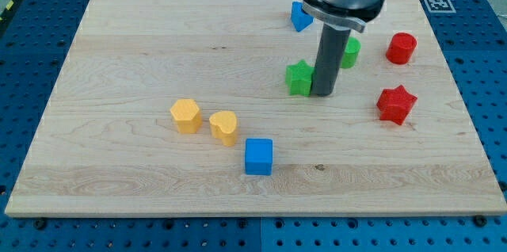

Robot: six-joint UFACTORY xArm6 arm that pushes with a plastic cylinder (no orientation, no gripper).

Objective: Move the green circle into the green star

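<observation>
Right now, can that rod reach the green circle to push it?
Probably yes. My tip rests beside the green star, and the green circle lies just behind the rod, with nothing between them.

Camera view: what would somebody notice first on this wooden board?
First, the big dark rod coming down from the view's top, my tip right beside the green star, on its right. The green circle peeks out behind the rod. Then the bright red star at the view's right and the blue cube near the bottom.

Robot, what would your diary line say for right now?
my tip: beside green star, on its right | green circle: behind rod, apart from star | task: not done
</observation>
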